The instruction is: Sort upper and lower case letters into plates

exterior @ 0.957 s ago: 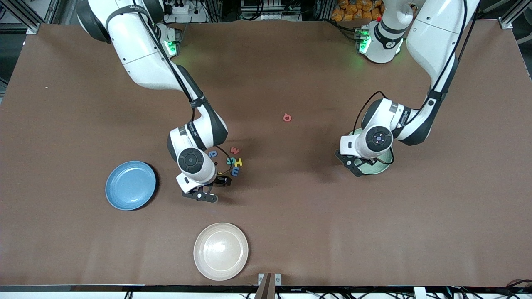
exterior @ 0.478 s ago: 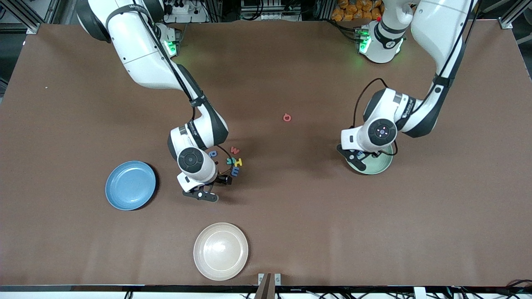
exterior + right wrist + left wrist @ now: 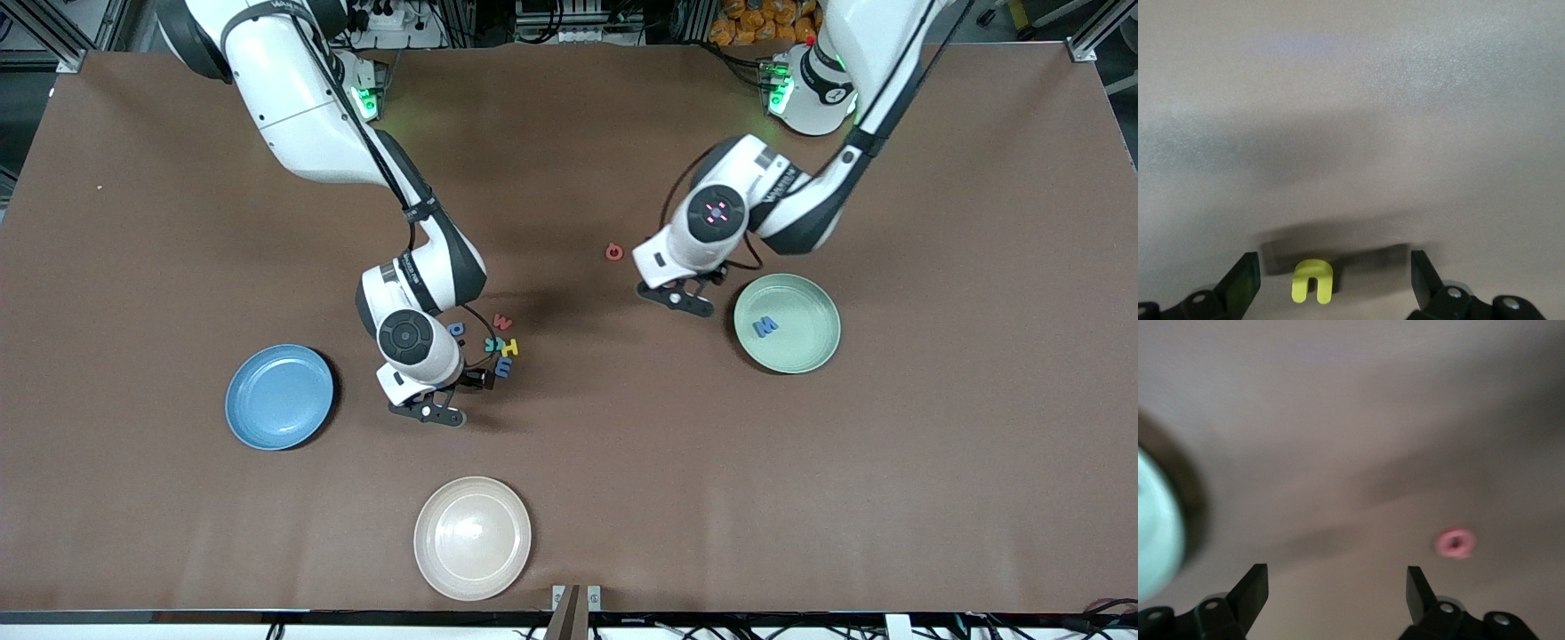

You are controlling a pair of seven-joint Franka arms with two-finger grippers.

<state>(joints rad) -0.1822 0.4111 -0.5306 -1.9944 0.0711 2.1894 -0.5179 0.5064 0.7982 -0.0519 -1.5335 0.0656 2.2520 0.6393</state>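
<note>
Front view: we see the left hand (image 3: 677, 300) over bare brown surface (image 3: 605, 427), between the red ring letter (image 3: 613, 252) and the mint green plate (image 3: 813, 356), fingers spread with nothing between them. A blue letter (image 3: 765, 327) lies in that plate. The right hand (image 3: 428, 412) hangs low over the surface just beside a cluster of letters (image 3: 498, 345), between it and the sky blue plate (image 3: 267, 427), which holds no letter. A cream plate (image 3: 473, 569) sits nearest the camera.

Left wrist view: we note the fingers (image 3: 1253, 592) wide apart over bare surface, the red ring letter (image 3: 1455, 543) near one fingertip, and the mint plate's edge (image 3: 1155, 533) at the frame's border.

Right wrist view: the fingers (image 3: 1243, 280) stand open, with a small yellow letter (image 3: 1313, 280) lying flat on the surface between them, untouched.
</note>
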